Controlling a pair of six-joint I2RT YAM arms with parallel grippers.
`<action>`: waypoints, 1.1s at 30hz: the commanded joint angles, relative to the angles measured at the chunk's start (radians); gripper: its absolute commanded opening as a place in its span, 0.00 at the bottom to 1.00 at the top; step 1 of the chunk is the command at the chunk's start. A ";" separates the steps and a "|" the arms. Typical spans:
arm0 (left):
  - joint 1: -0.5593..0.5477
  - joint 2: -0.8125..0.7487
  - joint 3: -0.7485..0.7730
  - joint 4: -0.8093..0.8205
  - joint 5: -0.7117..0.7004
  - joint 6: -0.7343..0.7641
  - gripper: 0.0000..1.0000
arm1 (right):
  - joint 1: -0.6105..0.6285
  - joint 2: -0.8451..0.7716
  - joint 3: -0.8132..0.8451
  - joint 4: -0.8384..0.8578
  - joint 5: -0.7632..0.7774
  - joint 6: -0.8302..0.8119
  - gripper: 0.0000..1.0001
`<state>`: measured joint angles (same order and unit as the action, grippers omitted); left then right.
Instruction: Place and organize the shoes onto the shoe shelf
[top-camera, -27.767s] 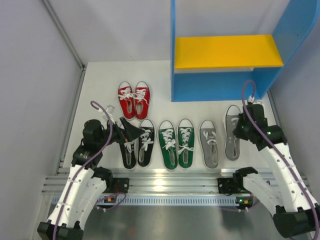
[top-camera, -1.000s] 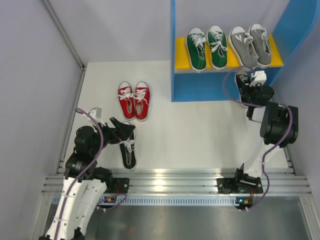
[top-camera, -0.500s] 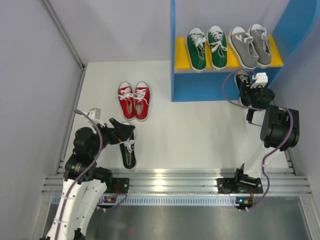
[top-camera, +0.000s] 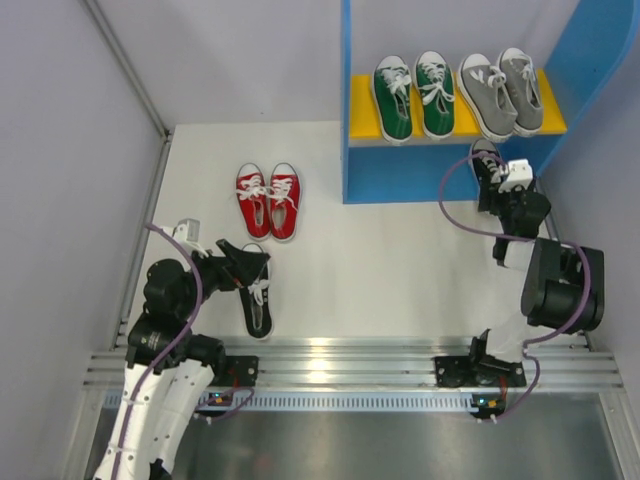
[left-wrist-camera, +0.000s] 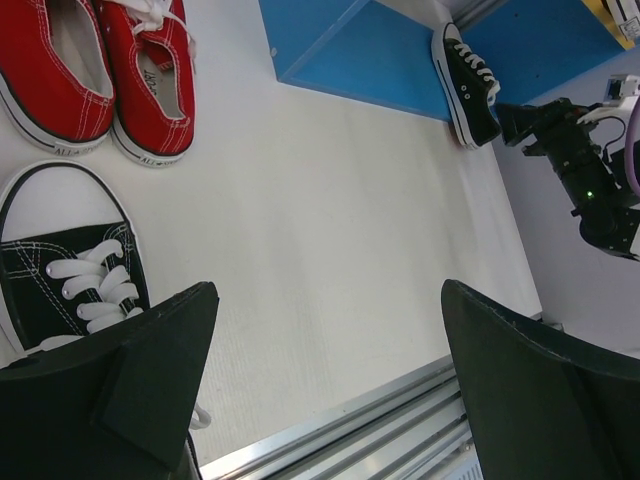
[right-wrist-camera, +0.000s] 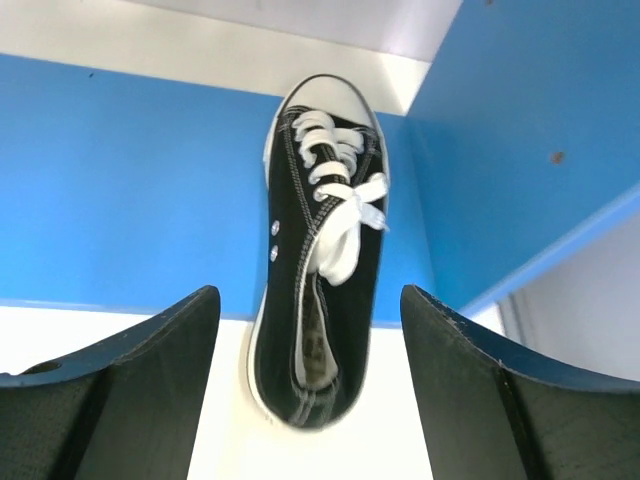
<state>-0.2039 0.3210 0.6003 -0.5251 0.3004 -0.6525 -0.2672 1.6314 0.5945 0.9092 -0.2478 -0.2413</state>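
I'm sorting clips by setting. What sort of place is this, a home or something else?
Probably a robotics lab test cell, not a home: the left arm and right arm are bolted to an aluminium rail, and plain pale panels wall in the table with the shoe shelf.

Your left arm (top-camera: 150, 400) and right arm (top-camera: 558, 285): white links, black joints and jaws, a purple cable (top-camera: 441, 197) looping along each.
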 joint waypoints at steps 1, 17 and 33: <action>-0.002 -0.011 0.018 0.033 0.026 -0.006 0.99 | 0.032 -0.138 -0.041 -0.012 0.050 -0.049 0.72; -0.002 0.001 0.032 0.027 0.014 -0.007 0.99 | 0.766 -0.821 -0.032 -0.676 0.298 0.098 1.00; -0.020 0.500 0.161 -0.297 -0.224 -0.010 0.82 | 1.247 -0.958 -0.047 -0.997 0.662 0.462 1.00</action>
<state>-0.2096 0.8051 0.7376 -0.7761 0.1173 -0.6559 0.9604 0.6983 0.5045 0.0013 0.3260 0.1162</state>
